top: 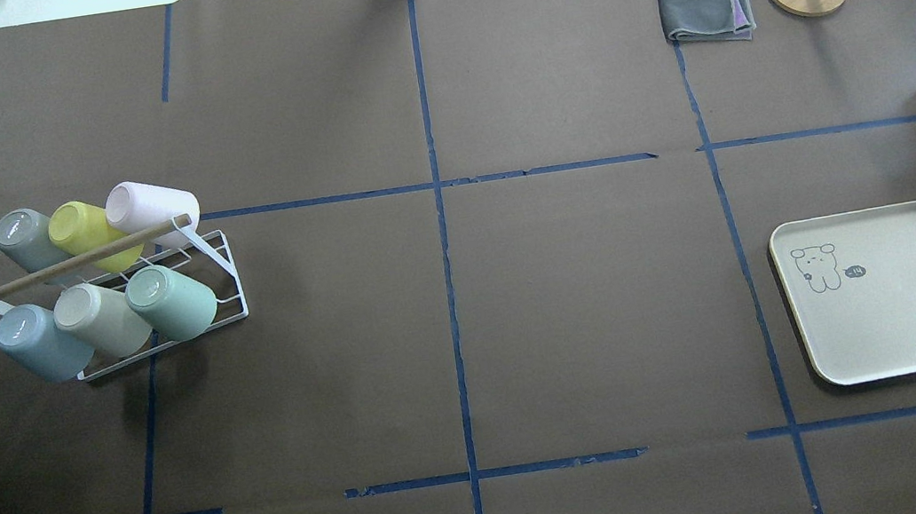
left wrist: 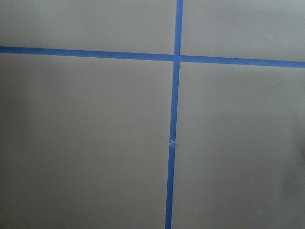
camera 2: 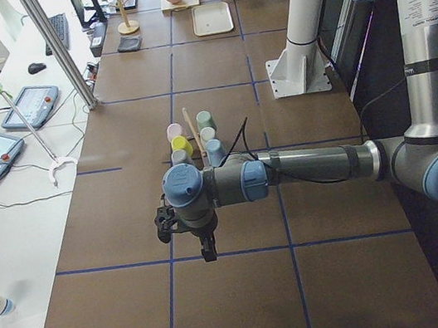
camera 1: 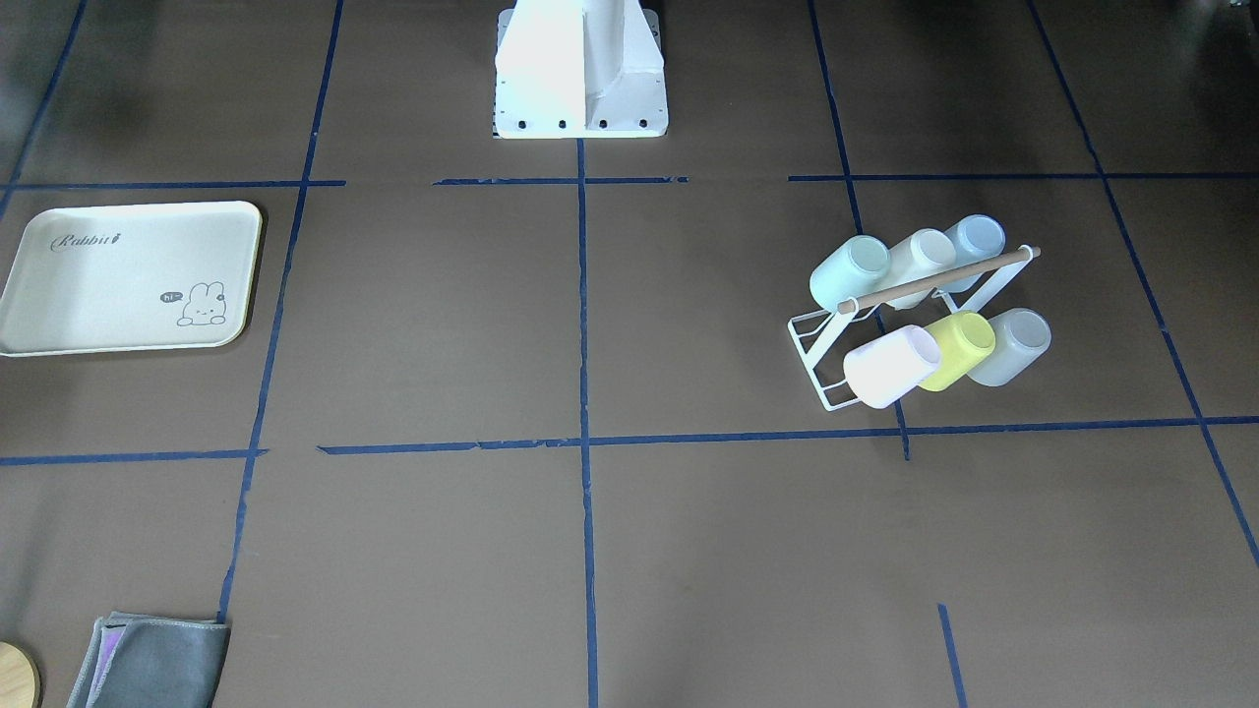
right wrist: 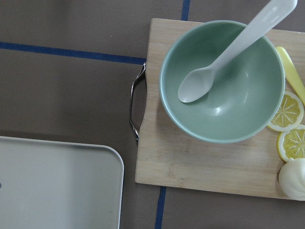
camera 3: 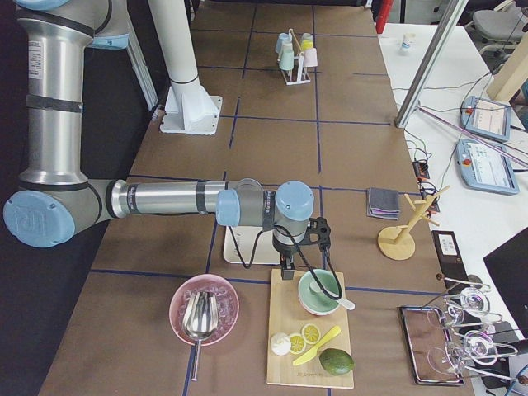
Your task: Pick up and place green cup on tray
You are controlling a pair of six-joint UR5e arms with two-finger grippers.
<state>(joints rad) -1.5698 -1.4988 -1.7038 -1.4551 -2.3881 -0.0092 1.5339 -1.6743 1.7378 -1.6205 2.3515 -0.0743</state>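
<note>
**Operator:** Where is the green cup, and what have the tools got?

**Spotter:** Your green cup (top: 176, 301) is in the left half of the overhead view. It lies tipped on the lower row of the white wire rack (top: 230, 275), at that row's right end, close against the cream cup (top: 101, 318). The wooden rod (top: 78, 261) runs just above it in the frame. The left tool (camera 2: 208, 248) hangs over bare bench (top: 592, 319), below the rack in the left side view. The right tool (camera 3: 286, 268) hangs by the green bowl (right wrist: 221, 81), next to the tray (top: 902, 293). Both tools show only from the side cameras, so I cannot tell how far either is open, but both hold nothing.

**Operator:** What could bite me?

**Spotter:** The rack, I'd judge. The cup seems to sit over a prong I can't see. Pull at the wrong angle and you may drag the rack along or knock the cream cup; come in too high and you meet the rod. The cup's right side faces open bench, so that is your room. The carry is long, because the tray lies at the lower right, well apart, with only blue tape (top: 450, 294) between. On arrival, clear the tray's raised rim. Also mind the wooden board (right wrist: 205, 162) just beside its corner, with the metal handle (right wrist: 135, 107) toward the tray.
</note>
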